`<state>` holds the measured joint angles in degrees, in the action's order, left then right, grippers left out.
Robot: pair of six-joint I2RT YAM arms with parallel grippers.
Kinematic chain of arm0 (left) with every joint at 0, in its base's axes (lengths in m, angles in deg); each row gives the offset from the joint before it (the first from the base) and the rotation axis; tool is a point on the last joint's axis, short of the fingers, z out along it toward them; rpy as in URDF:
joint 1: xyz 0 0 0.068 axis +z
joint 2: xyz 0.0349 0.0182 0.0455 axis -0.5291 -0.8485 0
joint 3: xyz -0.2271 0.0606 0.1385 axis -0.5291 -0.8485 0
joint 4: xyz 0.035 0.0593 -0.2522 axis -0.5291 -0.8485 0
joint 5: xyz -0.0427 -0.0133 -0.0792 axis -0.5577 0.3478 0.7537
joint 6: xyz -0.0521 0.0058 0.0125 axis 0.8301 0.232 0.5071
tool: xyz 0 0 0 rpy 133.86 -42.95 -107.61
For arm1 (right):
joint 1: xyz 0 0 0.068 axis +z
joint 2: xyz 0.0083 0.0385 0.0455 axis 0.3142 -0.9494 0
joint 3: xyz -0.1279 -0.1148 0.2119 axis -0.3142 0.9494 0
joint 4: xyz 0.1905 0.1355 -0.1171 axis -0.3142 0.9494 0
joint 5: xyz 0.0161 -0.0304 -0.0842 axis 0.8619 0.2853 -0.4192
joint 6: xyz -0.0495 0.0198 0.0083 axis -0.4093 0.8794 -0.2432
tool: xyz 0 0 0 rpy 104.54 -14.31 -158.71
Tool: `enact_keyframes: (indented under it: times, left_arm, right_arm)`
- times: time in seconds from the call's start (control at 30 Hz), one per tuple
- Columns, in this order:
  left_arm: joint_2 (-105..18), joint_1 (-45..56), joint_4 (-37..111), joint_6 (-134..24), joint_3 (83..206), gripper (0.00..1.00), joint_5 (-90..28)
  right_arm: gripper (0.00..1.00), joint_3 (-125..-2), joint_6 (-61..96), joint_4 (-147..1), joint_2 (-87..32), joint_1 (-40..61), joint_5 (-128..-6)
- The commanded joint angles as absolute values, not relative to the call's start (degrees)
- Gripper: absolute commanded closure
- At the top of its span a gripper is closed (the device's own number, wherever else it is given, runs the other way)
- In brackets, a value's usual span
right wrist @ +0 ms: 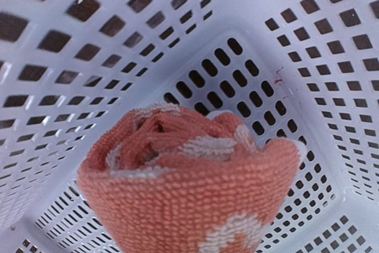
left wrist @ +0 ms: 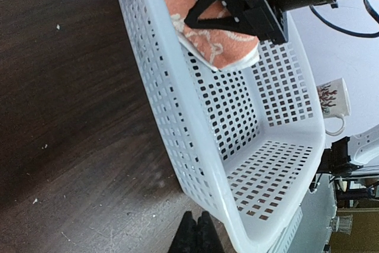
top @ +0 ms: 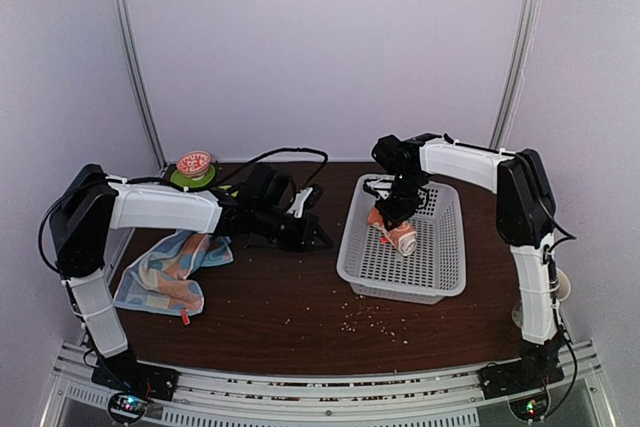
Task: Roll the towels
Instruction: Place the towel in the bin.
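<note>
Right pincer grips rolled orange towel inside basket; left pincer closed, empty, beside basket; blue towel crumpled on surface, well left

In my right wrist view the orange towel runs off the bottom edge and completely hides the fingers of my right gripper. In my left wrist view only the tips of my left gripper show, at bottom centre. From above, my left arm covers part of the blue towel at the left. The specks at lower centre are too small to name.
</note>
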<state>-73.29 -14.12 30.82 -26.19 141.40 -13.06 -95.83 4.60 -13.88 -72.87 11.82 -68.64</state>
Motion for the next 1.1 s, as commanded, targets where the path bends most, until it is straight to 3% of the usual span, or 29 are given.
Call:
enact_keyframes:
  times: [0.0, 0.37, 0.57, 0.63, 0.8, 0.87, 1.07]
  left_arm:
    - [-74.7, -13.7, 33.1, -26.0, 141.6, 1.0, -11.9]
    - [-75.8, -13.7, 33.0, -25.5, 141.7, 1.0, -11.6]
    - [-75.9, -13.7, 33.3, -25.0, 141.3, 1.0, -11.6]
    - [-75.9, -13.7, 33.6, -24.8, 141.1, 1.0, -11.5]
    - [-76.4, -13.7, 34.5, -24.3, 141.0, 1.0, -10.9]
    - [-76.5, -13.7, 34.7, -24.1, 141.0, 1.0, -10.6]
    - [-76.2, -13.7, 34.5, -24.2, 141.0, 1.0, -10.8]
  right_arm:
    - [1.0, -98.7, 4.9, -13.2, -74.5, 11.4, -76.9]
    - [0.62, -98.7, 7.9, -13.5, -75.1, 10.8, -84.3]
    - [0.54, -98.0, 9.5, -13.5, -73.5, 10.6, -84.6]
    - [0.55, -97.2, 9.7, -13.8, -72.5, 10.6, -84.8]
    - [0.82, -95.2, 9.3, -15.0, -70.5, 10.2, -84.3]
    - [0.88, -94.9, 9.8, -15.0, -70.3, 9.7, -84.4]
    - [0.93, -91.7, 17.0, -17.6, -67.5, 7.0, -85.7]
